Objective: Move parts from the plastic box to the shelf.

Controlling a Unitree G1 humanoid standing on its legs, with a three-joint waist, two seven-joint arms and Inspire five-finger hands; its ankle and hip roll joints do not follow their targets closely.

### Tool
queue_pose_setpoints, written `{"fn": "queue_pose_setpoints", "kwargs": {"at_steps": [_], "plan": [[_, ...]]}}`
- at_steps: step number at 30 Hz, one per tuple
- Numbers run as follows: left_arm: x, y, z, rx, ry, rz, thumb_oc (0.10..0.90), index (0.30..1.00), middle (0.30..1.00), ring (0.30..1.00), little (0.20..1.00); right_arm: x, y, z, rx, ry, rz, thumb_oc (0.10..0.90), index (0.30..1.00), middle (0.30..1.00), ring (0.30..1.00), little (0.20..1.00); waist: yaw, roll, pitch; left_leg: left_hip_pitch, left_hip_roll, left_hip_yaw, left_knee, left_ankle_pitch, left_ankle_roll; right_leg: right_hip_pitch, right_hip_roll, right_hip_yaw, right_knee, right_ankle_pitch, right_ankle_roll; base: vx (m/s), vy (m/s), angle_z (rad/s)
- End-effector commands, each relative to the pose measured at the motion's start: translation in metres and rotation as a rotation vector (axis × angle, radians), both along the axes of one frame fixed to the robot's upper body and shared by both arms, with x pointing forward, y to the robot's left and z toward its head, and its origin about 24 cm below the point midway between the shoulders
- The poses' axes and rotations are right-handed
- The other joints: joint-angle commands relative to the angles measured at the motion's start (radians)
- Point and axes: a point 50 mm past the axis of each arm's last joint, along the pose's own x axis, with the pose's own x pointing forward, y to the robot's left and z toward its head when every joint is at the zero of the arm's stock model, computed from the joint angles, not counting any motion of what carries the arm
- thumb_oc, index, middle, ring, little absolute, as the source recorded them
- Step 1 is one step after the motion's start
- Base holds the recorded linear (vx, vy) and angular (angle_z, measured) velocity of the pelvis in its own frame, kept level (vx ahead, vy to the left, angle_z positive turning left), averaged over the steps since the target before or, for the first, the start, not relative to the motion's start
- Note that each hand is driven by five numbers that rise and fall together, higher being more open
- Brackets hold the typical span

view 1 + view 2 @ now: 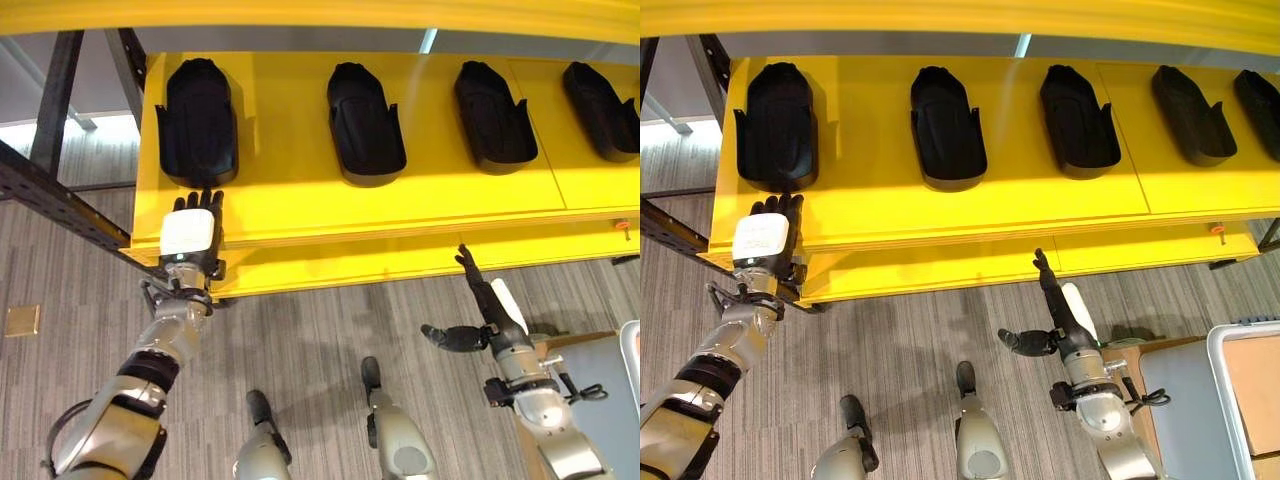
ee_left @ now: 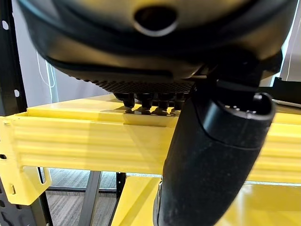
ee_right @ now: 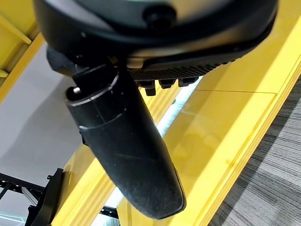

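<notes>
Left hand (image 1: 192,232) rests straight-fingered just short of the end black part (image 1: 198,120) on the yellow shelf (image 1: 300,205), right hand (image 1: 478,300) splayed empty below — best to nudge gently, keeping it square.

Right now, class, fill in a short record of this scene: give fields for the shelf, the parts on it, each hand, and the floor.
shelf: yellow shelf, upper board over a lower one
parts: black parts lying in a row on the upper board, spaced apart
left hand: left hand at the shelf's front edge, fingers straight, tips at the leftmost part
right hand: right hand below the shelf front, open, holding nothing
floor: grey striped carpet
</notes>
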Motion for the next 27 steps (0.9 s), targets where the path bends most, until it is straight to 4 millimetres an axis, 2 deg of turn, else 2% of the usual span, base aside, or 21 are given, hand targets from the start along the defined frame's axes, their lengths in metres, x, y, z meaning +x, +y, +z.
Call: {"fn": "queue_pose_setpoints", "kwargs": {"at_steps": [1, 6, 7, 10, 15, 17, 21, 24, 27], "plan": [[0.003, -0.011, -0.009, -0.038, 0.065, -0.043, 0.9, 1.0, 1.0, 1.0, 1.0, 0.005, 0.004, 0.058, 0.006, -0.294, 0.072, 0.9, 1.0, 1.0, 1.0, 1.0, -0.016, -0.014, -0.035, -0.072, 0.033, -0.081, 0.151, -0.042, 0.0, -0.018, -0.046, -0.018, 0.131, -0.059, 0.025, 0.0, 0.0, 0.0], [-0.008, -0.023, -0.025, -0.085, 0.088, -0.096, 0.9, 1.0, 1.0, 1.0, 1.0, 0.009, 0.004, 0.056, -0.004, -0.289, 0.06, 0.9, 1.0, 1.0, 1.0, 1.0, -0.004, -0.011, -0.03, -0.068, 0.033, -0.085, 0.145, -0.04, 0.0, -0.012, -0.046, -0.023, 0.132, -0.06, 0.021, 0.0, 0.0, 0.0], [-0.015, -0.033, -0.033, -0.109, 0.104, -0.143, 0.9, 1.0, 1.0, 1.0, 1.0, 0.012, 0.004, 0.056, -0.03, -0.286, 0.054, 0.9, 1.0, 1.0, 1.0, 1.0, 0.004, -0.008, -0.028, -0.065, 0.032, -0.089, 0.142, -0.038, 0.001, -0.007, -0.047, -0.025, 0.132, -0.061, 0.02, 0.0, 0.0, 0.0], [-0.029, -0.043, -0.043, -0.144, 0.131, -0.202, 0.9, 1.0, 1.0, 1.0, 1.0, 0.018, 0.003, 0.055, -0.092, -0.281, 0.035, 0.9, 1.0, 1.0, 1.0, 1.0, 0.019, -0.002, -0.025, -0.061, 0.029, -0.095, 0.135, -0.035, 0.002, 0.003, -0.049, -0.033, 0.129, -0.063, 0.018, 0.0, -0.011, 0.0], [-0.043, -0.05, -0.05, -0.192, 0.154, -0.248, 0.9, 1.0, 1.0, 1.0, 1.0, 0.026, 0.006, 0.056, -0.138, -0.289, 0.033, 0.9, 1.0, 1.0, 1.0, 1.0, 0.032, 0.004, -0.023, -0.053, 0.027, -0.101, 0.123, -0.031, 0.004, 0.016, -0.051, -0.044, 0.125, -0.063, 0.015, 0.0, -0.014, 0.05], [-0.054, -0.056, -0.058, -0.234, 0.189, -0.281, 0.9, 1.0, 1.0, 1.0, 1.0, 0.033, 0.007, 0.059, -0.188, -0.301, 0.029, 0.9, 1.0, 1.0, 1.0, 1.0, 0.046, 0.009, -0.022, -0.05, 0.023, -0.106, 0.117, -0.028, 0.007, 0.023, -0.053, -0.049, 0.122, -0.063, 0.014, -0.01, -0.037, 0.12], [-0.065, -0.06, -0.06, -0.276, 0.209, -0.317, 0.9, 1.0, 1.0, 1.0, 1.0, 0.038, 0.007, 0.065, -0.265, -0.331, 0.012, 0.9, 1.0, 1.0, 1.0, 1.0, 0.057, 0.014, -0.02, -0.048, 0.019, -0.114, 0.113, -0.027, 0.01, 0.03, -0.054, -0.057, 0.12, -0.065, 0.011, 0.0, -0.031, 0.05], [-0.074, -0.063, -0.06, -0.297, 0.216, -0.352, 0.9, 1.0, 1.0, 1.0, 1.0, 0.044, 0.002, 0.071, -0.411, -0.371, -0.029, 0.9, 1.0, 1.0, 1.0, 1.0, 0.068, 0.02, -0.016, -0.047, 0.016, -0.123, 0.11, -0.028, 0.014, 0.036, -0.055, -0.066, 0.122, -0.068, 0.01, -0.01, -0.03, 0.08], [-0.078, -0.068, -0.061, -0.32, 0.227, -0.38, 0.9, 1.0, 1.0, 1.0, 1.0, 0.049, 0.003, 0.075, -0.483, -0.392, -0.045, 0.9, 1.0, 1.0, 1.0, 1.0, 0.077, 0.023, -0.013, -0.048, 0.013, -0.13, 0.109, -0.026, 0.017, 0.041, -0.056, -0.072, 0.122, -0.068, 0.01, -0.01, -0.029, 0.14]]}}
